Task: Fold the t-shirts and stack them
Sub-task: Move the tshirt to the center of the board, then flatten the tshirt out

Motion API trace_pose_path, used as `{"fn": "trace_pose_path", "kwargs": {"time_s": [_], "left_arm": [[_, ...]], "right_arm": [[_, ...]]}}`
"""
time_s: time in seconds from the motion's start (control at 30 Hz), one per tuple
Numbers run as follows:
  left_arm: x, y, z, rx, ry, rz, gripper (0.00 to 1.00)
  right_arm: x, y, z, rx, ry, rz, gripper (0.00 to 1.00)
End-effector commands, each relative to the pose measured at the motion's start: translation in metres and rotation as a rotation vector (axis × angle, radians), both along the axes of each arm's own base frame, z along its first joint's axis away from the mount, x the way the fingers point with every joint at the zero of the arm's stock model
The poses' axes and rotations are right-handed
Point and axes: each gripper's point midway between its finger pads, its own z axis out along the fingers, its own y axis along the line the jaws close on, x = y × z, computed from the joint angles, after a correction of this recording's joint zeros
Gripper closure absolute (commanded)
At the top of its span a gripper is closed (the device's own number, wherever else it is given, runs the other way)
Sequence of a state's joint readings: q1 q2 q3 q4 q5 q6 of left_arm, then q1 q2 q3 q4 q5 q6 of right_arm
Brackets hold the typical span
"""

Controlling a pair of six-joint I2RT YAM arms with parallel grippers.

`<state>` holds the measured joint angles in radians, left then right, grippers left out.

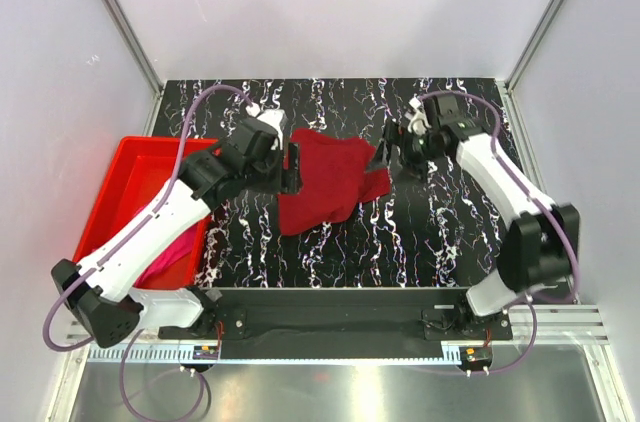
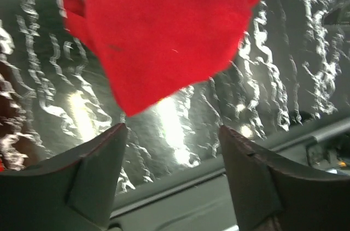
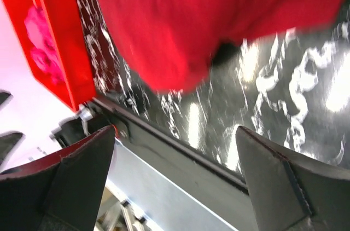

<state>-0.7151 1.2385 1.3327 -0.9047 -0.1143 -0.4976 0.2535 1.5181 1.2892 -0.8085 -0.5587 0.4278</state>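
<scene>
From above I count two t-shirts, one crimson t-shirt [image 1: 322, 182] crumpled mid-table between my left claw [image 1: 292, 170] and right claw [image 1: 386, 152], and one pink t-shirt [image 1: 165, 257] in the single red bin [image 1: 115, 177] at the left, all on a black marbled table [image 1: 440, 232] walled by white panels [image 1: 330, 2]. My left wrist view shows that claw spread wide, nothing between its fingers, crimson cloth just ahead. My right wrist view shows the same: fingers apart and empty, bin and pink cloth off to one side
</scene>
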Motion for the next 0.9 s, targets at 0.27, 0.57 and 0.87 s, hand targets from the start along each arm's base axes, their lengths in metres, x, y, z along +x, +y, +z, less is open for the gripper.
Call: {"fn": "trace_pose_path", "kwargs": {"time_s": [0.27,0.57,0.87], "left_arm": [[0.060,0.038,-0.101,-0.011,0.288,0.076,0.26],[0.071,0.000,-0.152,-0.127,0.442,-0.027,0.53],[0.108,0.035,-0.121,0.021,0.315,0.089,1.00]], "right_arm": [[0.105,0.048,-0.071,-0.035,0.123,0.015,0.12],[0.097,0.061,-0.101,-0.009,0.227,0.020,0.37],[0.135,0.080,-0.065,0.038,0.095,0.019,1.00]]}}
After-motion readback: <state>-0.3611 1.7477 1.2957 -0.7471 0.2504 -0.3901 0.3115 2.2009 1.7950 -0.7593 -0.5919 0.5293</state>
